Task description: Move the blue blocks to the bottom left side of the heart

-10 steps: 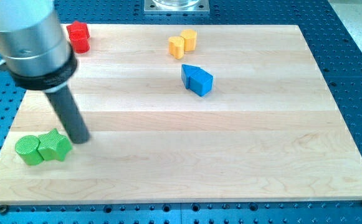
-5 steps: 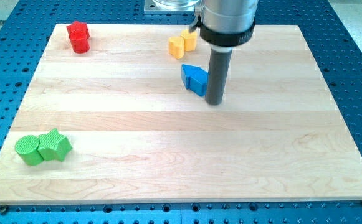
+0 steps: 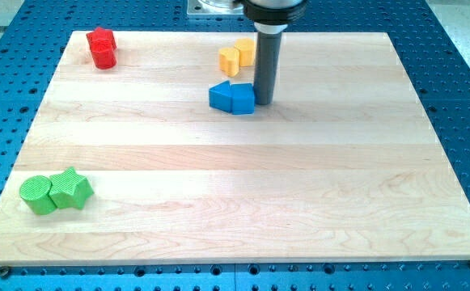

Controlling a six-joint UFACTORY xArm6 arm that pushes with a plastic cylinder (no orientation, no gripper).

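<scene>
tip (image 3: 262, 102) is touching the right edge of the blue blocks (image 3: 232, 98), sitting just below the yellow heart (image 3: 237, 56) mid-top of the bench (image 3: 299, 202); no pincer on this rig, so it's needing a slow leftward push, staying centred to avoid spinning them

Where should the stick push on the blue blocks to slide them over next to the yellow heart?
There are no fingers here, so it's a push, not a grab. My tip sits against the blue blocks' right end. The yellow heart lies just above them toward the view's top, and they sit side by side as a wide pair. Probably best to push that right end gently leftward, staying centred so they don't split or spin.
</scene>
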